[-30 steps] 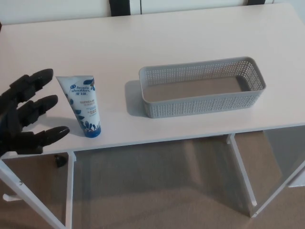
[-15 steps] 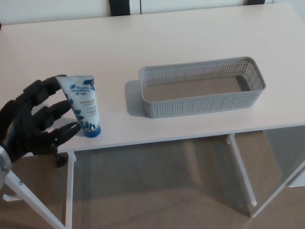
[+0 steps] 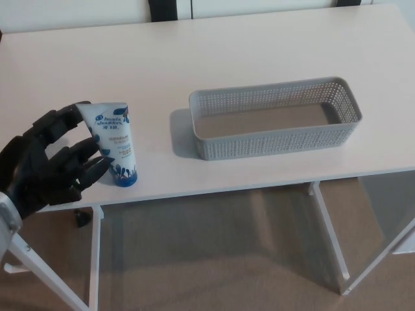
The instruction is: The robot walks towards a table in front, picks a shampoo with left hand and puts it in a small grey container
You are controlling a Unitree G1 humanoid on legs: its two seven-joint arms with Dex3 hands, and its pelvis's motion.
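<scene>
White table (image 3: 214, 52), white-and-blue shampoo tube (image 3: 114, 142) standing upright on its blue cap

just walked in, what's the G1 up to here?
The left hand is at the shampoo tube near the front left edge of the white table. Its fingers are spread against the tube's left side and not yet closed around it. The tube rests on the table. The small grey container sits empty to the right. The right hand is out of view.

White table (image 3: 246, 45), its white legs (image 3: 329, 236) on beige carpet (image 3: 214, 259), small black object (image 3: 81, 218) by the left leg, dark post (image 3: 163, 9) behind the far edge.
</scene>
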